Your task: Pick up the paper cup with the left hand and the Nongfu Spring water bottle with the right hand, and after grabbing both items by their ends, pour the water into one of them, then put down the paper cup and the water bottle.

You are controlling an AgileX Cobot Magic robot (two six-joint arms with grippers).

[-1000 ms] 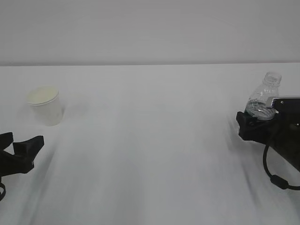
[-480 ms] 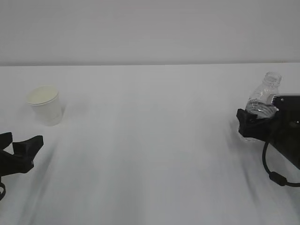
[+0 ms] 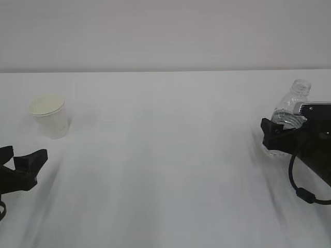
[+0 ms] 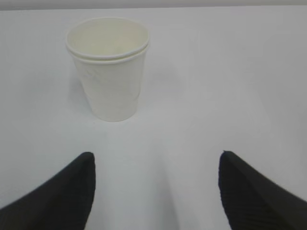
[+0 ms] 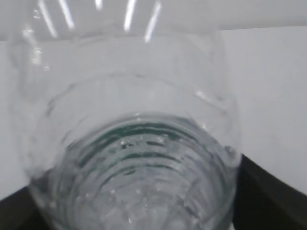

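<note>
The white paper cup stands upright at the left of the table, with a pale cream inside. In the left wrist view the cup is ahead and a little left of my left gripper, well clear of the tips. That gripper hovers low at the left edge, open and empty. The clear ribbed water bottle, capless and leaning, sits at the right edge. My right gripper straddles its lower body with wide jaws. The bottle fills the right wrist view, and the black fingers show close beside it.
The white table runs back to a plain pale wall. A black cable loop hangs under the right arm.
The right gripper has crept slightly upward along the bottle, so the bottle's base now shows below the finger. The bottle's neck has stayed put. Left gripper and cup have not moved.
</note>
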